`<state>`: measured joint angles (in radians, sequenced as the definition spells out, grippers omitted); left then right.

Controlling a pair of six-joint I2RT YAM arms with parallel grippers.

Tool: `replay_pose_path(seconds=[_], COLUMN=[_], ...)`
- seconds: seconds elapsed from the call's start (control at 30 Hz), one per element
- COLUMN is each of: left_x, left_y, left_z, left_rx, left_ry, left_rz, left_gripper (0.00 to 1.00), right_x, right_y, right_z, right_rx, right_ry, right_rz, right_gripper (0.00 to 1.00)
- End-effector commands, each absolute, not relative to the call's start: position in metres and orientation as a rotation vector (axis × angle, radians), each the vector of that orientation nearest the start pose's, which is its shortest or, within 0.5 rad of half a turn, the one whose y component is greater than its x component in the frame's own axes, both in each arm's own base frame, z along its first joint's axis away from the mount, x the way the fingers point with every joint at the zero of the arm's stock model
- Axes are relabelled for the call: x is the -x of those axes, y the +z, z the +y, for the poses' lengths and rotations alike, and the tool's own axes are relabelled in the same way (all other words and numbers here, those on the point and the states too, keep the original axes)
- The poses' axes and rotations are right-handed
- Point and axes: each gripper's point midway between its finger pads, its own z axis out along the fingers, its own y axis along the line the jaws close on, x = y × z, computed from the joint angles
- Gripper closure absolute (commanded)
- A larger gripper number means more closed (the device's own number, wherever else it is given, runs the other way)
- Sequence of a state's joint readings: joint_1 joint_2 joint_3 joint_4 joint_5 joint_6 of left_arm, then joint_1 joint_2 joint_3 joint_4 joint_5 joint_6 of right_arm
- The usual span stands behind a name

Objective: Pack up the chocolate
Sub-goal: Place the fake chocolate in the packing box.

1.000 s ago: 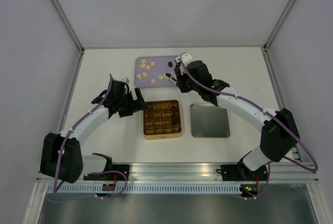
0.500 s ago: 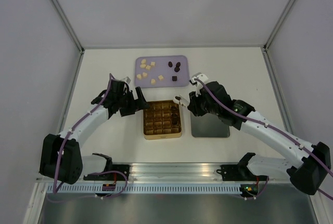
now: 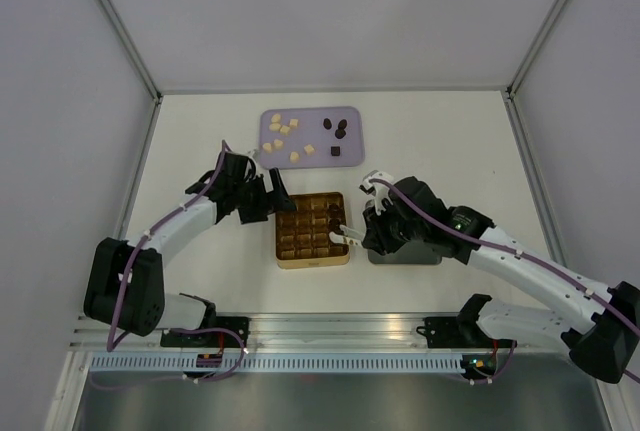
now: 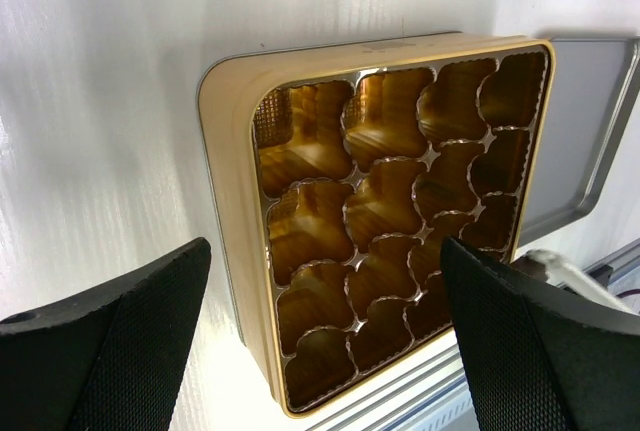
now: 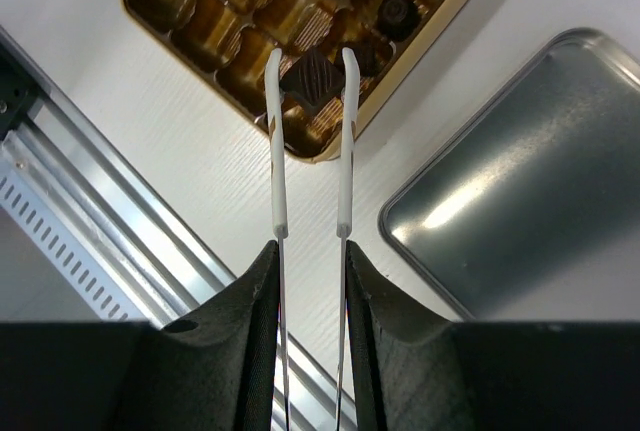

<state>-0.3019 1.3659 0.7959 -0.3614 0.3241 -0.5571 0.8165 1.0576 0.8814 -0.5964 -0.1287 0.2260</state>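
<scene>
**Dropping a dark piece into the tin**

Clamping tweezers point(image 5: 277, 151) in right gripper point(image 5: 310, 281), jaws partway closed. Pinching one dark chocolate square point(image 5: 312, 78) in the tips, just above near-right cells of gold tin point(image 3: 312, 263). Tweezers likely used for handling such small pieces.

Holding left gripper point(image 4: 325, 341) wide open and empty, straddling tin's left edge, probably to brace against sliding.

Rest of chocolate: a few dark pieces point(image 5: 400, 16) already in right-side cells, cream pieces point(image 3: 283, 131) and more dark ones on purple tray point(image 3: 352, 141) beyond tin. Lid point(image 5: 520, 181) just right of tin.
</scene>
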Motion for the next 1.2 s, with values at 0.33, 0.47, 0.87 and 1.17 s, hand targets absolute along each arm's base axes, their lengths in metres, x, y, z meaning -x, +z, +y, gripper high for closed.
replay_pose_path(seconds=[0.33, 0.47, 0.87, 1.17], left_x=[-0.295, -0.295, -0.296, -0.297], left_y=[0.100, 0.103, 0.105, 0.107], left_z=[-0.189, -0.190, -0.190, -0.191], left_rx=[0.121, 0.113, 0.105, 0.099], left_ry=[-0.822, -0.820, -0.822, -0.823], left_rz=[2.522, 2.516, 2.508, 2.504], left_gripper=[0.00, 0.00, 0.00, 0.00], right_x=[-0.158, -0.160, -0.163, -0.166], right_y=[0.154, 0.151, 0.160, 0.154], right_z=[0.239, 0.239, 0.249, 0.249], right_rx=[0.856, 0.846, 0.839, 0.802], right_ry=[0.640, 0.581, 0.516, 0.452], right_rz=[2.310, 2.312, 2.258, 2.253], right_gripper=[0.89, 0.89, 0.89, 0.88])
